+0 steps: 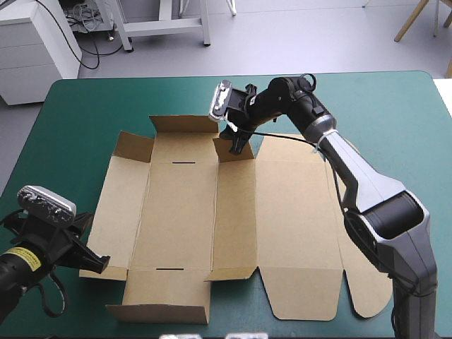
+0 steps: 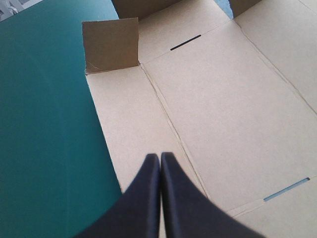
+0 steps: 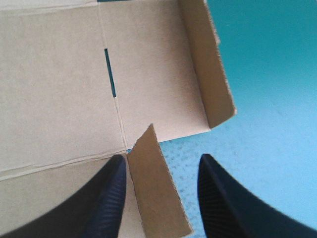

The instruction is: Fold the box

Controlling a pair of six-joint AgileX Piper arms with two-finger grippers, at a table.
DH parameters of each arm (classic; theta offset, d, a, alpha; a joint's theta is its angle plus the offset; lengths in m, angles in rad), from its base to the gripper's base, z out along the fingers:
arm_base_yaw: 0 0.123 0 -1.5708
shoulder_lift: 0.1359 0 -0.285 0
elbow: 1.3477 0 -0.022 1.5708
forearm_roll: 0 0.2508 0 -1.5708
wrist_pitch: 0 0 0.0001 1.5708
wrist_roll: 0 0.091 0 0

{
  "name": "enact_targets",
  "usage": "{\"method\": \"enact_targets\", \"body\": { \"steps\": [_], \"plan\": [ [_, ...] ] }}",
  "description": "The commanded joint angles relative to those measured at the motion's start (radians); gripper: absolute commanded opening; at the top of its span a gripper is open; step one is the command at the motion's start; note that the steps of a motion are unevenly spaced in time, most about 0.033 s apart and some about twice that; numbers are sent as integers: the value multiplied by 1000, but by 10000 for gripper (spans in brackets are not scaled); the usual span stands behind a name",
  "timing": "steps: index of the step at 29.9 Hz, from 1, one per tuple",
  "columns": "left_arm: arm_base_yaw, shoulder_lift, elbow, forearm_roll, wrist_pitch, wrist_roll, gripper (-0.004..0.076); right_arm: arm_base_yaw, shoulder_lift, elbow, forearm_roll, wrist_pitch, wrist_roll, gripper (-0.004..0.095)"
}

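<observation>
Seen from the high view, the brown box [image 1: 183,212] lies opened out as a cut sheet in the middle of the teal-green counter [image 1: 85,106]. Most of its panels are flat, but the far wall [image 1: 185,124], a corner flap [image 1: 134,146] and a small flap [image 1: 224,146] along the box's far edge are tipped up. The right end effector [image 1: 238,141] sits at that far edge, at the small flap, and the left end effector [image 1: 90,263] is at the box's near left corner. In the left wrist view, the left end effector's black fingers [image 2: 143,198] are clenched into one pointed arch over the box's side panel, with nothing visible between them. Ahead of them the corner flap stands upright, with a narrow slot [image 2: 185,42] in the board just beside it. In the right wrist view, the right end effector is released. Its fingers [image 3: 106,198] are wide apart, and the small flap stands upright between them, closer to one finger. Beyond it the far wall stands raised beside bare counter.
</observation>
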Motion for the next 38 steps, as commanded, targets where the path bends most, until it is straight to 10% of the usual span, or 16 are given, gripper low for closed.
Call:
{"method": "enact_targets", "body": {
  "steps": [1, 6, 17, 38],
  "plan": [
    [-6, 9, -35, 0, -64, -12, -10, -3, -114, -55, -32, 1, 145, 298],
    [-6, 9, -35, 0, -46, -12, -10, -3, -182, -59, -214, 38, 408, -14],
    [-6, 9, -35, 3, -30, -12, -10, -24, -284, -53, -568, 194, 780, -14],
    [-6, 122, -35, 11, -56, -121, -10, -575, -760, 649, -288, 147, 716, -14]
  ]
}}
